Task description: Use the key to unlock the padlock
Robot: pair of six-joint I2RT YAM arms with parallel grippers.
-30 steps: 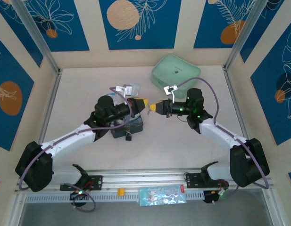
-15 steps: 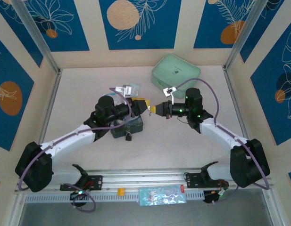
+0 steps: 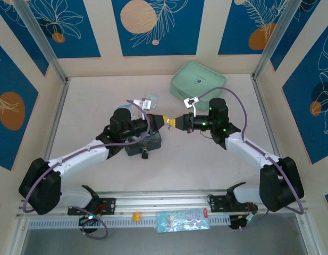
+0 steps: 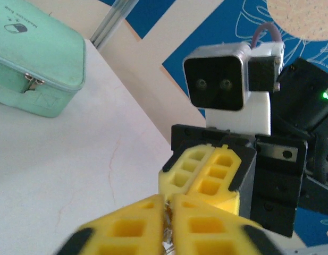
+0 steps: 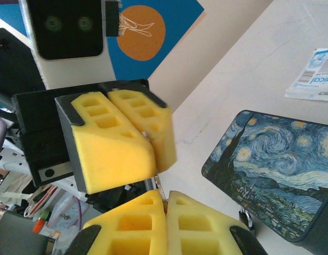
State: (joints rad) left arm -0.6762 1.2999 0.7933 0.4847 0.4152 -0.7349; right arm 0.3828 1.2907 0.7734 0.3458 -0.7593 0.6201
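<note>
Starting at the tips: your left gripper (image 4: 166, 210) has its yellow fingers pressed flat together. In the left wrist view there's a thin silvery sliver (image 4: 165, 237) glinting in the seam. I honestly can't tell if that's the key, it's too small and blurry. Your right gripper (image 5: 165, 212) is squeezed closed the same way, pads flush against each other. In the top view the two grippers meet nose to nose above the middle of the table (image 3: 100, 101), tips touching or as good as. The left one comes in from 9 o'clock and the right one from 3 o'clock. The starry-night tin box (image 5: 280, 170) sits on the table at about 7 o'clock from that meeting point, partly under your left wrist. The padlock (image 3: 145, 154) is the tiny dark thing right against the tin's 6 o'clock edge, on the side nearest the arm bases, well below both grippers. At about 11 o'clock from the tips you've got the small blue-and-white packets (image 3: 149, 101). The mint green zip case (image 3: 198, 82) is at 1 o'clock, near the back wall.
</note>
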